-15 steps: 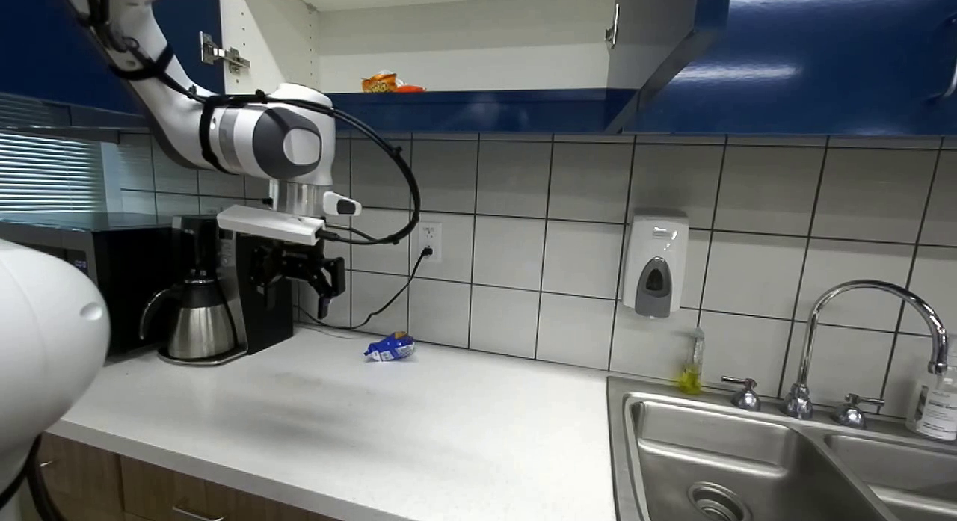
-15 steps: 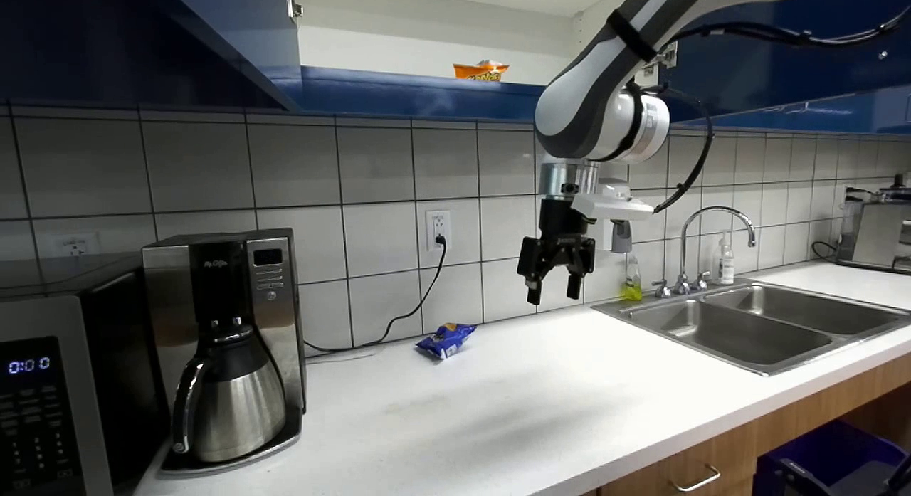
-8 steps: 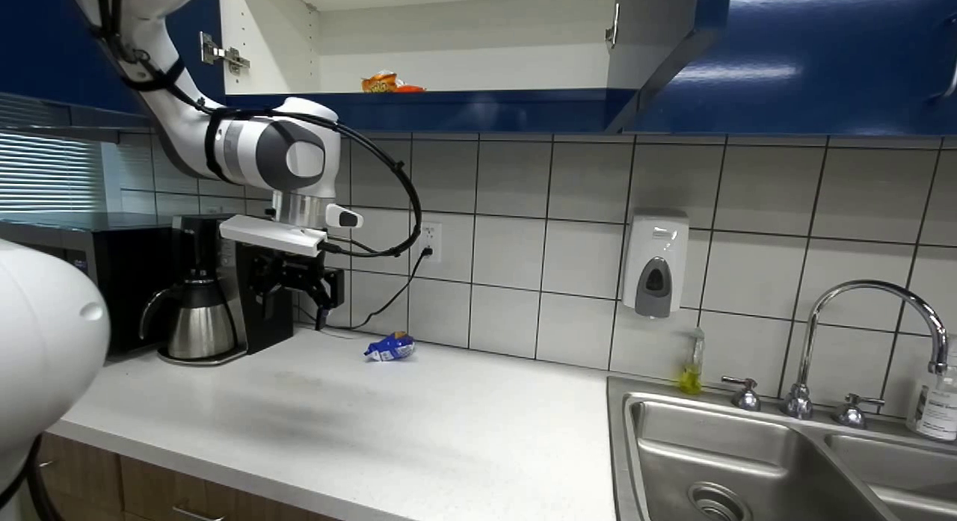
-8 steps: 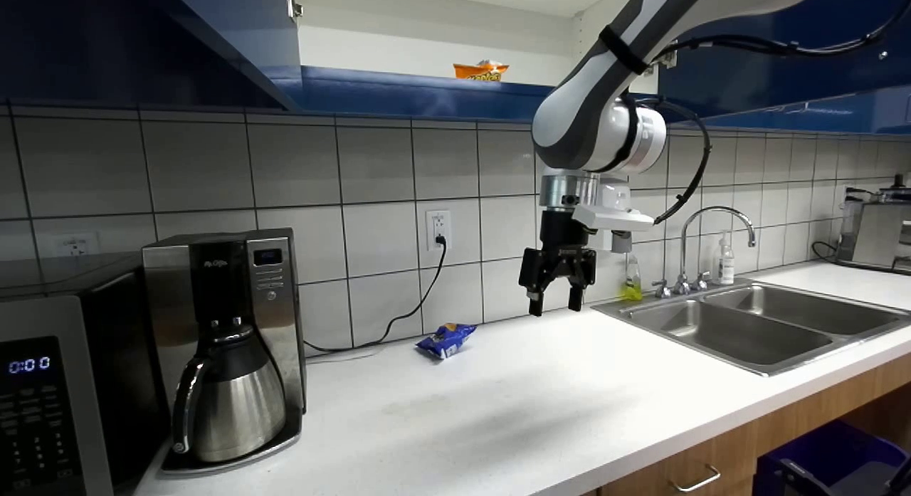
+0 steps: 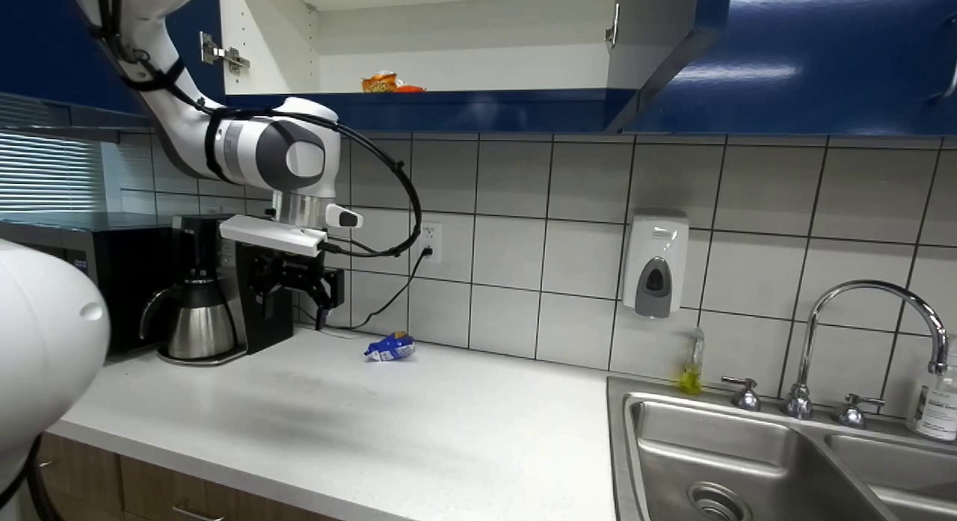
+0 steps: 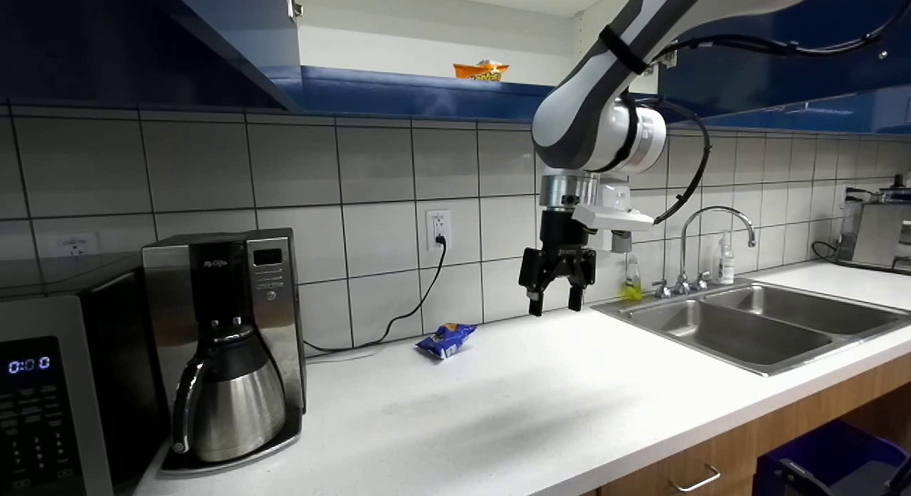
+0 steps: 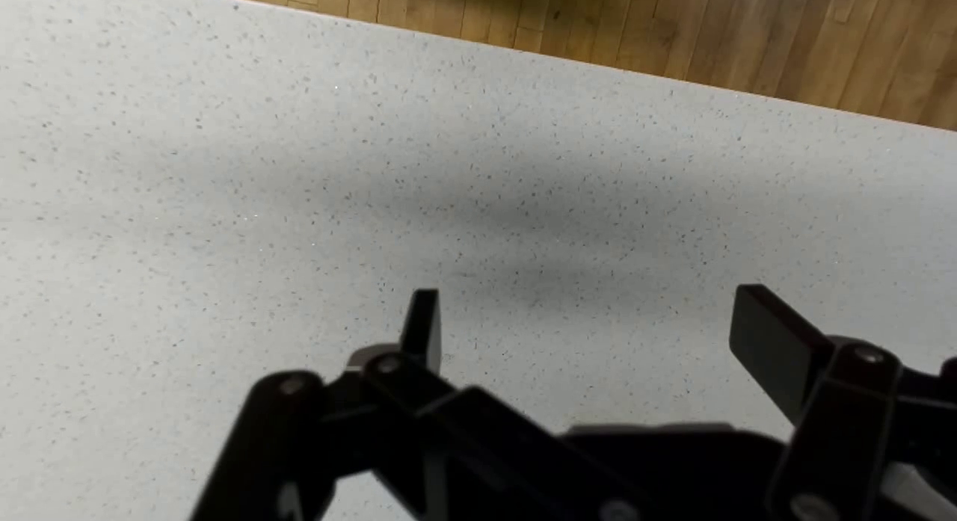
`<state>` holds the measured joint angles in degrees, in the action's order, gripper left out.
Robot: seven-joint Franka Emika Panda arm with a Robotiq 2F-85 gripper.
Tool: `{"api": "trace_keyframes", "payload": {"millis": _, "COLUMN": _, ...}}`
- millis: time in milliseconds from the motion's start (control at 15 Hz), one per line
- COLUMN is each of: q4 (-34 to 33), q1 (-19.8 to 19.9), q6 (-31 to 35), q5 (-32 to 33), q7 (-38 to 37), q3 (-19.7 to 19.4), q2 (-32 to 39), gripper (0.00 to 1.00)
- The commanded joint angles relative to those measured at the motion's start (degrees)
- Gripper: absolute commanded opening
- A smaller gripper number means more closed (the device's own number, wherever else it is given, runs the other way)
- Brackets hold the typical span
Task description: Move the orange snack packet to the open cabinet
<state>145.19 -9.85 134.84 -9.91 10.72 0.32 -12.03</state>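
The orange snack packet (image 5: 380,82) rests on the floor of the open cabinet (image 5: 463,50), near its front lip, and its lower part is hidden behind that lip. An exterior view from a different place shows the same packet (image 6: 481,72) inside the cabinet (image 6: 427,37). Well below the cabinet, my gripper (image 6: 555,305) hangs over the counter with its fingers pointing down, apart from the packet. In the wrist view the gripper (image 7: 587,312) is wide open, and only bare countertop shows between its fingers.
A small blue packet (image 6: 446,341) lies on the counter (image 6: 455,418) near the tiled wall. The coffee maker (image 6: 235,339) and microwave (image 6: 43,368) stand at one end, the sink (image 6: 740,325) at the other. A cabinet door (image 5: 665,50) sticks out.
Compared with one second ago, the arm and gripper have come down slightly. Over the last half second they have held still. The gripper stays open throughout, and the packets have not moved.
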Motion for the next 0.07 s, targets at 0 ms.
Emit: {"api": "trace_keyframes", "payload": {"millis": 0, "q4": -0.1, "q1": 1.0, "q6": -0.1, "q5": -0.3, "q7": 0.2, "q3": 1.0, "q2": 0.0, "gripper": 1.00}}
